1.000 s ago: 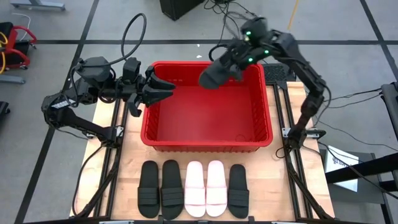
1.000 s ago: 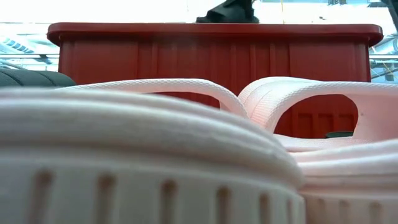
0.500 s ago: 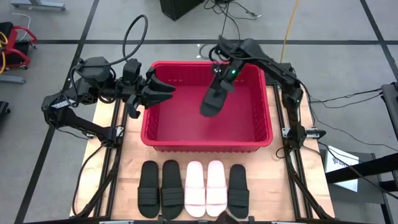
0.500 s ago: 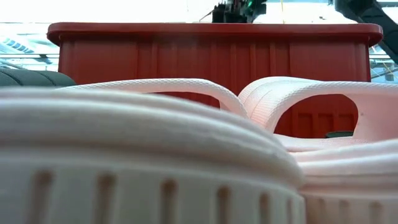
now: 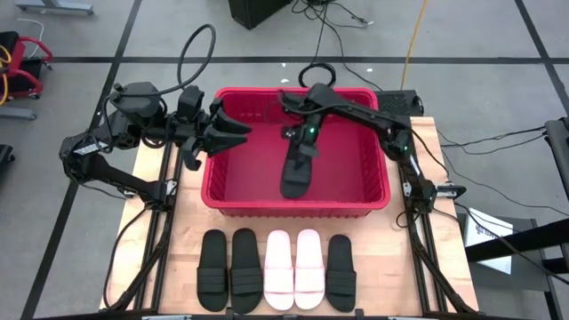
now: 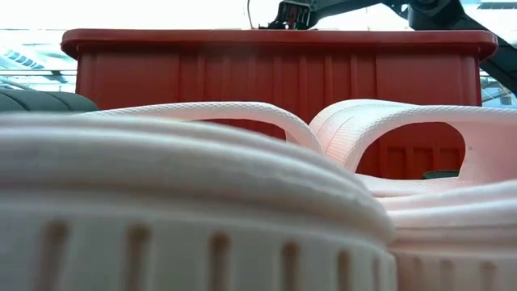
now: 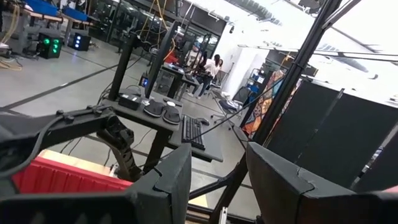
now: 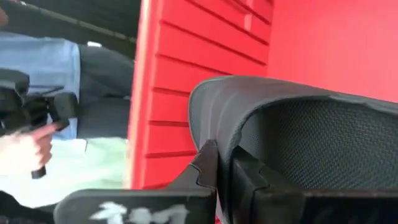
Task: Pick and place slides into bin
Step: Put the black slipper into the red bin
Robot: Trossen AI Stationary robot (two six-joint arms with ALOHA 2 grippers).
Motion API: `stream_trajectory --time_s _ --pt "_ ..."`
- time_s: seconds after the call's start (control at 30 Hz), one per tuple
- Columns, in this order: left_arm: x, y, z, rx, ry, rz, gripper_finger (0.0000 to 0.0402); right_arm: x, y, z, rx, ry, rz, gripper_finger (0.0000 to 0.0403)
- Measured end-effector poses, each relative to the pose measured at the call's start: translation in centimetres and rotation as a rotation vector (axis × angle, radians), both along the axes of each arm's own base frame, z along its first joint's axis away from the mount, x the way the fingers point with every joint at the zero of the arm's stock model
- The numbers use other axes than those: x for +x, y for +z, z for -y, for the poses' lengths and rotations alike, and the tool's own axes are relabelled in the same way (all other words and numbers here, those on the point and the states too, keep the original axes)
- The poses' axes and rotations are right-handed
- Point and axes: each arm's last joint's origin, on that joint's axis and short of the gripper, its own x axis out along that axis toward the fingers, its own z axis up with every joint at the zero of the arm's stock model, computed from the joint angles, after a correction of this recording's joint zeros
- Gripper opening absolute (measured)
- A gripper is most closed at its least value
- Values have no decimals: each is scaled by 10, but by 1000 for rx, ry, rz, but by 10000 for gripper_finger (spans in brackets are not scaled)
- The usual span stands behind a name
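My right gripper [image 5: 306, 142] is over the middle of the red bin [image 5: 373, 191], shut on a black slide [image 5: 296, 171] that hangs inside it. Five more slides lie side by side, soles down, near the table's near edge: two black [image 5: 213, 269] [image 5: 246, 269], two pale pink, one black [image 5: 340, 271]. My left gripper [image 5: 233, 133] waits open over the bin's left rim; nothing is between its fingers [image 7: 168, 180]. In the low view the pale pink slides [image 6: 388, 137] fill the foreground in front of the bin [image 6: 242, 73]. My right gripper pinches the black slide between its two fingers [image 8: 208, 165] at the edge of its upper end [image 8: 214, 118]. The fingers slant down from the bin's far right side. The slide hangs lengthwise below them, its lower end [image 5: 292, 188] toward the bin's near wall; whether it touches the floor cannot be told.
The bin's red walls [image 8: 186, 74] stand close around the held slide. Bare wooden table [image 5: 178, 258] lies left and right of the slide row. In the right wrist view a person's hand [image 8: 28, 152] shows beyond the bin. Desks and monitors stand in the room behind.
My right gripper has come down from above the bin's far rim into the bin, moving toward the near edge and tipping downward. The black slide has gone with it, from held high over the rim to hanging low inside the bin.
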Motion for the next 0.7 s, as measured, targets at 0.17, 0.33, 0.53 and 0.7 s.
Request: stream_trajectory --time_s 0.17,0.33,0.53,0.7 --pt "0 0 1 1 -25 0 152 8 -19 -9 -30 35 -45 4" --pt "0 0 1 -22 -28 -3 152 13 -42 -10 -50 29 -64 4" --pt "0 0 1 -21 -46 -3 152 14 -68 -9 -58 8 -88 4" --pt "0 0 1 -21 -46 -3 152 15 -85 -12 -75 6 -102 4"
